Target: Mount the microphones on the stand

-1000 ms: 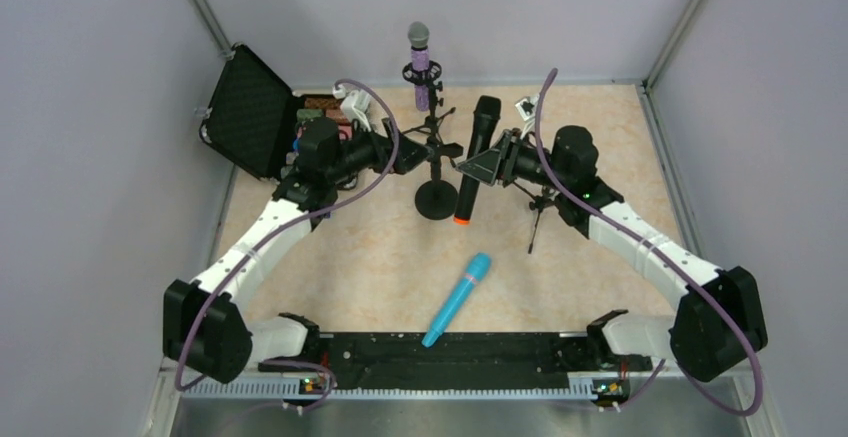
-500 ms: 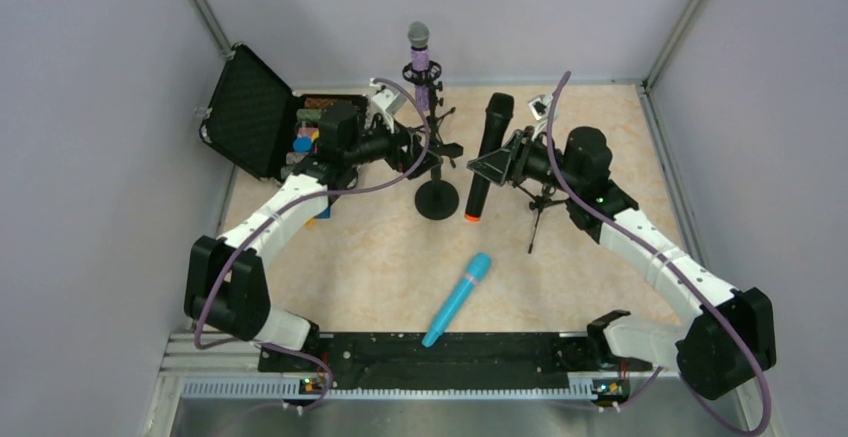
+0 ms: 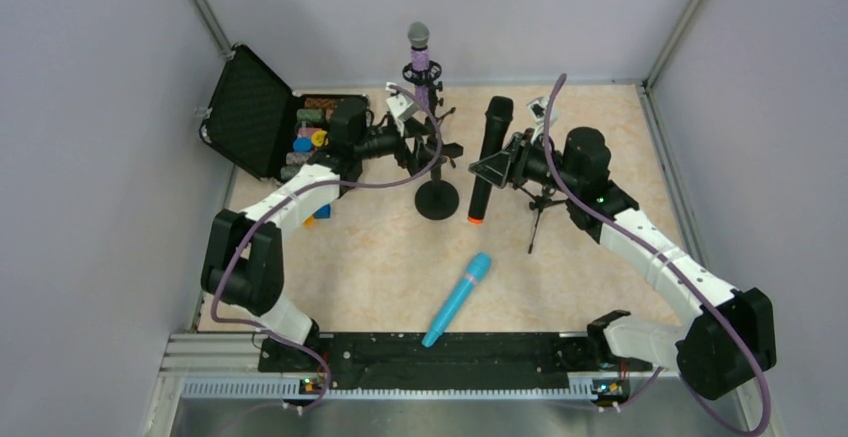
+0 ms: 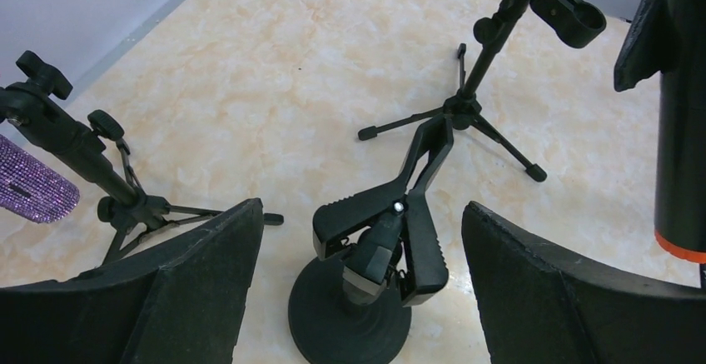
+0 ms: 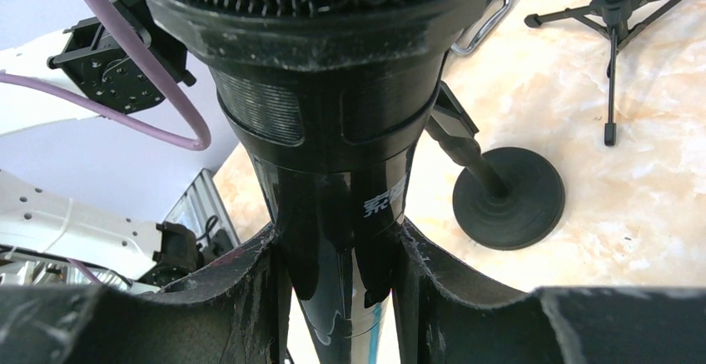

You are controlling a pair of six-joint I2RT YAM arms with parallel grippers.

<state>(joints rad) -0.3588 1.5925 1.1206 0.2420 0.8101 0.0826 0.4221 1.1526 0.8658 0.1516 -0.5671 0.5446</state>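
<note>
The black microphone with the orange end point(image 3: 482, 160) hangs nearly upright in the middle of the overhead view, mesh head up, orange tip well above the bench point(image 3: 600, 117). The right pincer point(image 3: 497, 167) holds it: in the right wrist view both pads point(image 5: 262, 281) press the barrel below the head.

Just left of it stands the round-base stand point(image 3: 437, 197), its spring clamp point(image 4: 391, 222) tilted and carrying nothing. The left pincer point(image 4: 362, 222) is spread wide, one finger showing on each side of that clamp in its own camera; I cannot tell whether it touches.

The purple glitter microphone point(image 3: 420, 65) is at upper centre, upright in the clip of a tripod stand point(image 3: 432, 117). The light blue microphone point(image 3: 457, 299) lies slantwise on the bench at lower centre, well apart from both pincers.

A second tripod stand point(image 4: 479, 89) sits right of centre under the right arm. An open black case point(image 3: 250, 112) sits upper left.
</note>
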